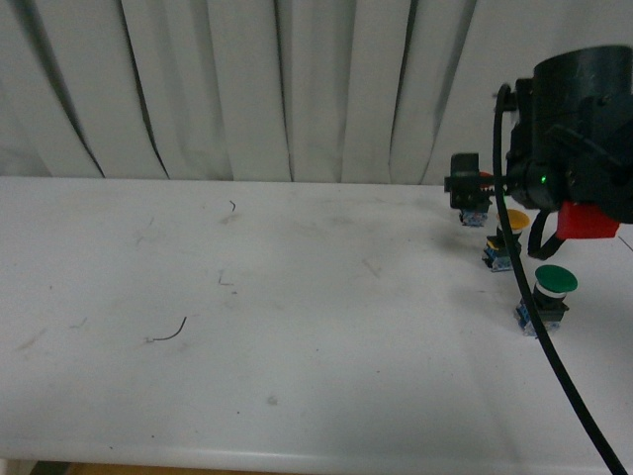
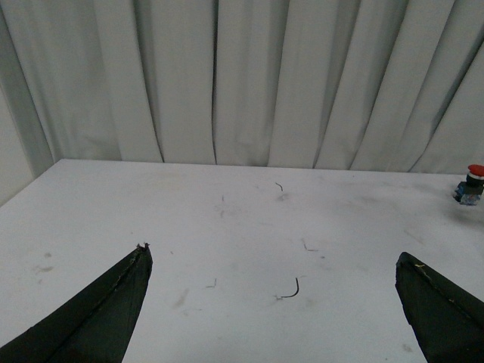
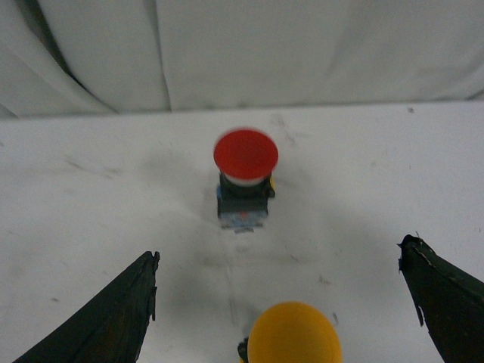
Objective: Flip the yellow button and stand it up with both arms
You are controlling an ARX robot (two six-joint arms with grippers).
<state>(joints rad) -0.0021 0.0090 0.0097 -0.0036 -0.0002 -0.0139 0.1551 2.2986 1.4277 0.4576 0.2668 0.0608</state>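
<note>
The yellow button (image 1: 509, 243) stands on the white table (image 1: 297, 327) at the far right, its yellow cap above a blue-marked base. In the right wrist view its cap (image 3: 293, 333) shows at the picture's bottom edge, between the two black fingers. My right gripper (image 3: 280, 249) is open and empty, well above the yellow button without touching it. My right arm (image 1: 579, 129) is the bulky black mass over it. My left gripper (image 2: 274, 252) is open and empty over bare table, far from the buttons, and is out of the front view.
A red-capped button (image 3: 245, 155) stands just beyond the yellow one; it also shows in the left wrist view (image 2: 470, 184). A larger green-capped button (image 1: 554, 293) stands nearer me. A black cable (image 1: 554, 366) hangs across the right side. White curtains (image 1: 247, 79) back the table.
</note>
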